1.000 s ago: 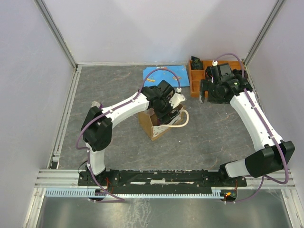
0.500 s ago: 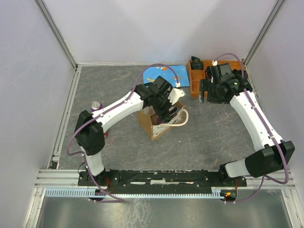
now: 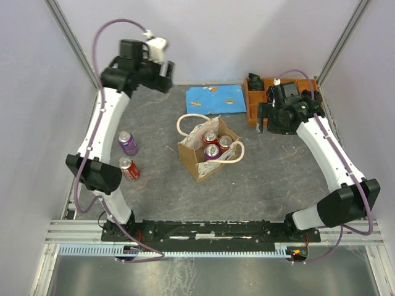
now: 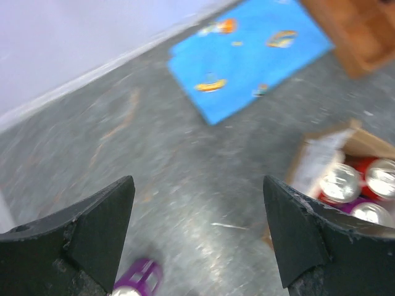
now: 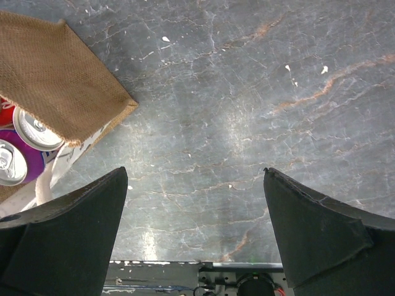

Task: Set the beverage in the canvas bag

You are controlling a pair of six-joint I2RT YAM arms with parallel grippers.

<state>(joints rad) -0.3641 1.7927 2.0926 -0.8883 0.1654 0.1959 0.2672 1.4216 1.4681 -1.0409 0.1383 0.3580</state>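
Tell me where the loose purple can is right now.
In the top external view, the purple beverage can sits on the left side of the grey table, just behind a red can and left of the tan canvas bag with rope handles.

No lettering, brand, number or sign is legible in any view; the cans [image 3: 212,150] standing in the canvas bag [image 3: 196,165] show only silver tops with red and purple sides; the purple can [image 3: 128,143] and the red can [image 3: 129,168] near the left edge of the table [image 3: 278,176] are too small to read; the blue sheet [image 3: 216,97] at the far edge carries orange and yellow figures, blurred, without readable letters.
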